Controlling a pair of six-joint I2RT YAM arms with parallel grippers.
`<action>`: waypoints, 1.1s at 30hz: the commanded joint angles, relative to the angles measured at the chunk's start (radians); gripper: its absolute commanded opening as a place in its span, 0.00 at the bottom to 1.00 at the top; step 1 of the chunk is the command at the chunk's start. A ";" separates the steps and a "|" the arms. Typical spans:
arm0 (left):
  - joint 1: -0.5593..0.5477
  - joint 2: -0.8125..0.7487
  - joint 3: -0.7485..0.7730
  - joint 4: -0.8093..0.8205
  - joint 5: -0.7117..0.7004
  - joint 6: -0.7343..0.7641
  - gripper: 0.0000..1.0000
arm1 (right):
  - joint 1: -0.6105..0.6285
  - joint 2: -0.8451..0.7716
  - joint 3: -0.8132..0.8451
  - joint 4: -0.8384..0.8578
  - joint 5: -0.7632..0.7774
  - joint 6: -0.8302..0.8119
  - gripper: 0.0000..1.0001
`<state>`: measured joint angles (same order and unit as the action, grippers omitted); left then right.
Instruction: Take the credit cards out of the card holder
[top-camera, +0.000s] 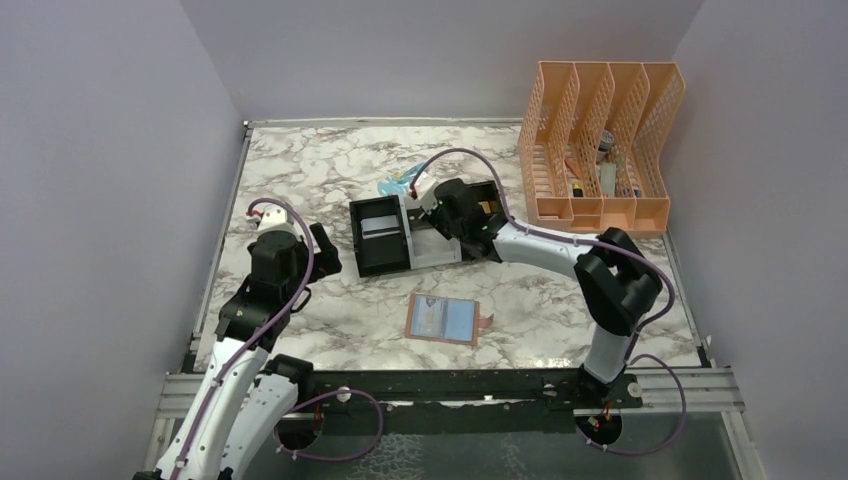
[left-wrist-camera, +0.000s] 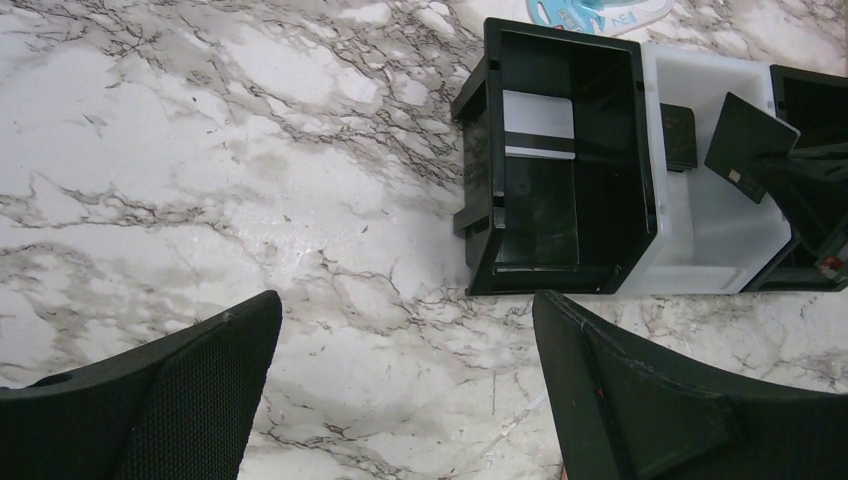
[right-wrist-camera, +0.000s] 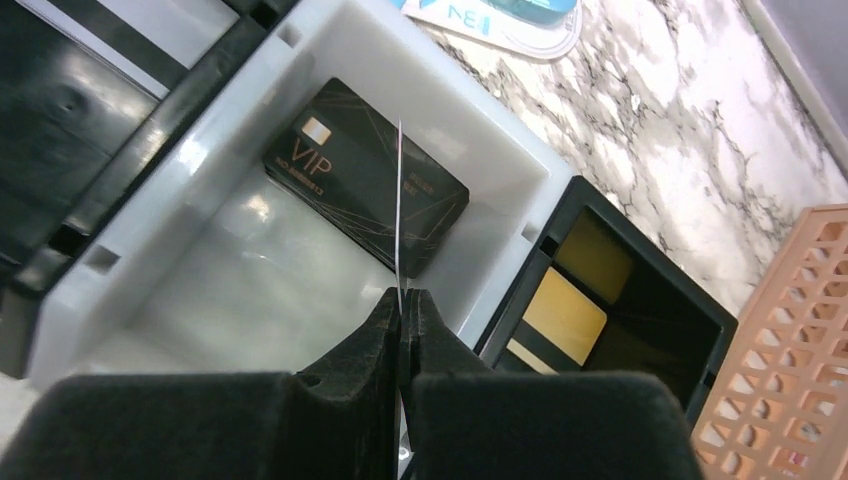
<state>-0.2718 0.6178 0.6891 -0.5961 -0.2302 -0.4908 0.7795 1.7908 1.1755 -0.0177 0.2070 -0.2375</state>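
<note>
The tan card holder lies open and flat on the table, pale blue pockets up, apart from both grippers. My right gripper is shut on a dark grey-black card, seen edge-on, held above the white middle compartment of the tray. The left wrist view shows that card tilted over the tray. A black VIP card lies in the white compartment, gold cards in the right black one, a silvery card in the left black one. My left gripper is open and empty over bare marble, left of the tray.
An orange file organizer stands at the back right. A blue-and-white package lies just behind the tray. Walls close the table on the left, back and right.
</note>
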 joint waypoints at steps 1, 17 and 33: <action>0.015 0.000 -0.009 0.029 0.034 0.015 0.99 | 0.037 0.060 0.007 0.094 0.186 -0.172 0.01; 0.049 0.010 -0.016 0.044 0.070 0.021 0.99 | 0.053 0.159 -0.018 0.281 0.223 -0.394 0.01; 0.054 0.018 -0.018 0.051 0.089 0.025 0.99 | 0.053 0.227 0.004 0.297 0.153 -0.521 0.04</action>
<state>-0.2279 0.6357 0.6785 -0.5690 -0.1665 -0.4789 0.8322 1.9919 1.1587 0.2543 0.3740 -0.7044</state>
